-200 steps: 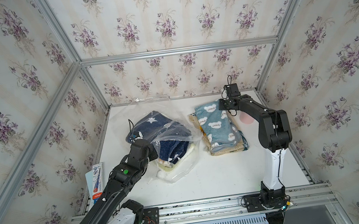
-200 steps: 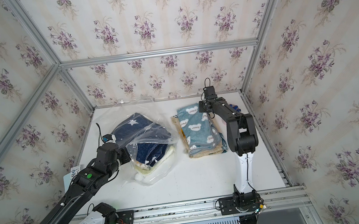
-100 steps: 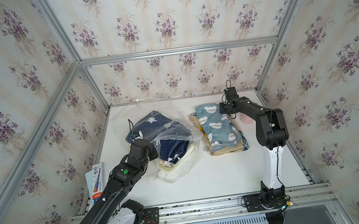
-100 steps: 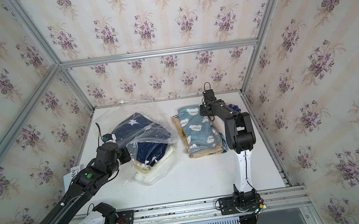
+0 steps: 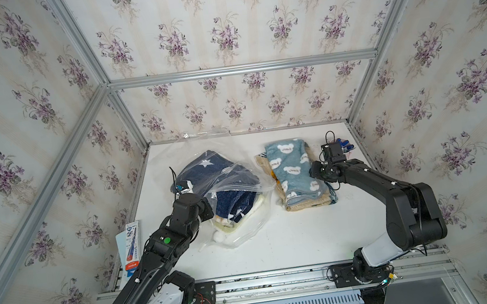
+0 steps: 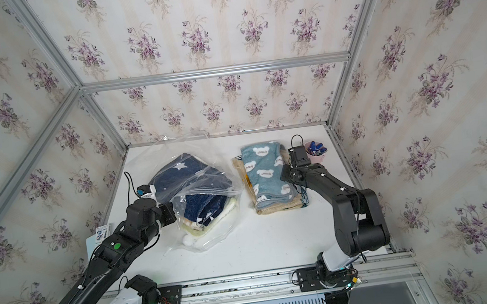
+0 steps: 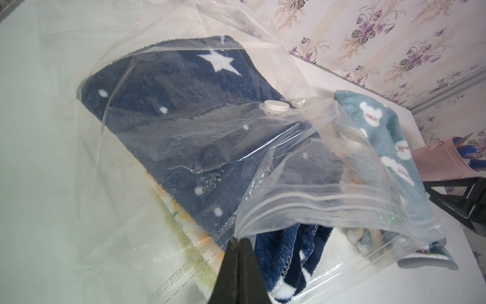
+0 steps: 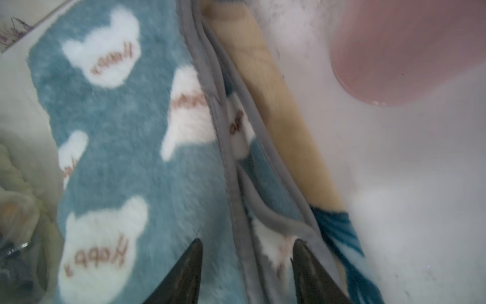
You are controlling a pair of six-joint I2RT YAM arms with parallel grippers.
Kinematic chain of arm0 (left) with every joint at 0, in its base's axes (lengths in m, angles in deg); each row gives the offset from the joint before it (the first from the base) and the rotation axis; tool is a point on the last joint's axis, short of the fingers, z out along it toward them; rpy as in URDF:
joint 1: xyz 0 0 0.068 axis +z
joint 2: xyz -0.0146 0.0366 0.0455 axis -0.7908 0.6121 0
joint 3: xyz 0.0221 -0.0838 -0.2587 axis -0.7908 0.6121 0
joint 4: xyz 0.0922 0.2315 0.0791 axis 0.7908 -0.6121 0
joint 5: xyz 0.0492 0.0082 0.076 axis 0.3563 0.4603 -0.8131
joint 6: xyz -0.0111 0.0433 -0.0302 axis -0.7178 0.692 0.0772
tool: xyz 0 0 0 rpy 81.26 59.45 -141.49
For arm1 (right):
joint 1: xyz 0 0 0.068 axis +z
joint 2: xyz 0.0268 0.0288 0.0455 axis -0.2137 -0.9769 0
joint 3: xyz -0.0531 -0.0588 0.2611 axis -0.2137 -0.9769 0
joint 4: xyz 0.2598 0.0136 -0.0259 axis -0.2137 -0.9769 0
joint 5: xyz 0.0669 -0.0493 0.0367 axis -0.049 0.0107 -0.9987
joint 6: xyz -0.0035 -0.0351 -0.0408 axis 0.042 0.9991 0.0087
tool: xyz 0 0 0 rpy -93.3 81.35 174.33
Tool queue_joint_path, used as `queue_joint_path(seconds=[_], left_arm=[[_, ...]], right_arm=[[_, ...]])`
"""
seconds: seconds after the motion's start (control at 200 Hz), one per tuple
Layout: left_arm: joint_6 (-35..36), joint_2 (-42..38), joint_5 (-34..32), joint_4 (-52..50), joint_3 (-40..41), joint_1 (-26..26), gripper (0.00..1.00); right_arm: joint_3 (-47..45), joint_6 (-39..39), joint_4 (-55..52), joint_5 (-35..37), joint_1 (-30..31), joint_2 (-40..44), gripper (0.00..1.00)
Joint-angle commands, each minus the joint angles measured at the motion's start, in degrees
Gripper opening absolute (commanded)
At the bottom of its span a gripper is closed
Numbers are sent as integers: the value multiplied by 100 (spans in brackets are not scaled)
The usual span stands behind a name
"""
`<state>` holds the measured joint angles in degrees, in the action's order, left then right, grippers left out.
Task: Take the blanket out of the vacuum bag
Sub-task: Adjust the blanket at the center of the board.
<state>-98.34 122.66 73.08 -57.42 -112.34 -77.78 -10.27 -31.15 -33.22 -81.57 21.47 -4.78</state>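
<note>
Left gripper (image 7: 238, 247) pinched shut on the zip edge of large clear crinkly plastic vacuum bag (image 5: 239, 179) on white table (image 5: 293, 240); navy star-print fleece blanket (image 5: 207, 171) inside. Right gripper (image 8: 247, 252) jaws apart, empty, over folded teal bear-print blanket (image 5: 292, 166) beside bag.

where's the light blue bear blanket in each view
Both top views: bear blanket lies just right of the vacuum bag.
Left wrist: beyond the bag's zip mouth.
Right wrist: close up, directly under the open right gripper.
Shared landmark: pink cup next to the blanket, on its side away from the bag.
</note>
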Motion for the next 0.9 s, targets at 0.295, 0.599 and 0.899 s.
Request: queue_joint_path(seconds=[0.295, 0.599, 0.899], left_arm=[[-50, -268, 146, 52, 130, 3, 0], [-26, -393, 148, 16, 139, 3, 0], [-46, -359, 209, 87, 105, 3, 0]], right_arm=[[-778, -341, 332, -1422, -8, 448, 16], [-642, -399, 77, -900, -16, 1001, 0], [-685, -339, -167, 379, -324, 1301, 0]])
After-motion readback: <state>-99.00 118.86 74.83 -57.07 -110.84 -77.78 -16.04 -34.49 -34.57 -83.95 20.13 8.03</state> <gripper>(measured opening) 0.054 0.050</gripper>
